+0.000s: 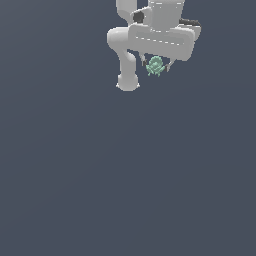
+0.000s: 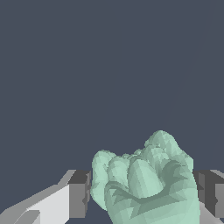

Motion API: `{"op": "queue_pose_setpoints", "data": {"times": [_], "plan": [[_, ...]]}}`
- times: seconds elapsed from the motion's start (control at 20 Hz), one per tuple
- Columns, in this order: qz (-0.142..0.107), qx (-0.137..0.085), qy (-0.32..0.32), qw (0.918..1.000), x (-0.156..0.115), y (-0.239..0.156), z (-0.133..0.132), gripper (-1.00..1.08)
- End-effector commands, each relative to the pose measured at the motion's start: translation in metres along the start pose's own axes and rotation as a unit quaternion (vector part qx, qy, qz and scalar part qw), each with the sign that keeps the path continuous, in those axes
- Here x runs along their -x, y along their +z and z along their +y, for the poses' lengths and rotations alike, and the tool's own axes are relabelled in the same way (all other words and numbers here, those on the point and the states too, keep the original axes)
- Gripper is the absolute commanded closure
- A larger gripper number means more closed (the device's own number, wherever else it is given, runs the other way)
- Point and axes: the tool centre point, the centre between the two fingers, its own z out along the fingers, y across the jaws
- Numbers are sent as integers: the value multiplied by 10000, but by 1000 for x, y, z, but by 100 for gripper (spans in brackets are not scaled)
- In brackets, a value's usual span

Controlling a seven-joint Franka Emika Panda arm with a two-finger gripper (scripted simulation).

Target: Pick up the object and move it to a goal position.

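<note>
The object [image 1: 155, 66] is a tiny pale mint-green lumpy thing with small bumps. It sits between the two fingers of my white gripper [image 1: 155, 67], near the top of the exterior view. In the wrist view the object [image 2: 144, 183] fills the gap between the dark finger pads [image 2: 78, 194], which press on both of its sides. The gripper is shut on it. No goal marker shows in either view.
The white arm [image 1: 125, 55] hangs behind the gripper toward the exterior view's left. A plain dark grey-blue surface [image 1: 125, 175] fills the rest of both views.
</note>
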Motion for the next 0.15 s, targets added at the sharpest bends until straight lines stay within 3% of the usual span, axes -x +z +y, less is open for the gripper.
{"op": "queue_pose_setpoints", "data": {"times": [0.0,0.1], "plan": [[-5,3,0,10000,0,-2,0,108],[-5,3,0,10000,0,-1,0,108]]}}
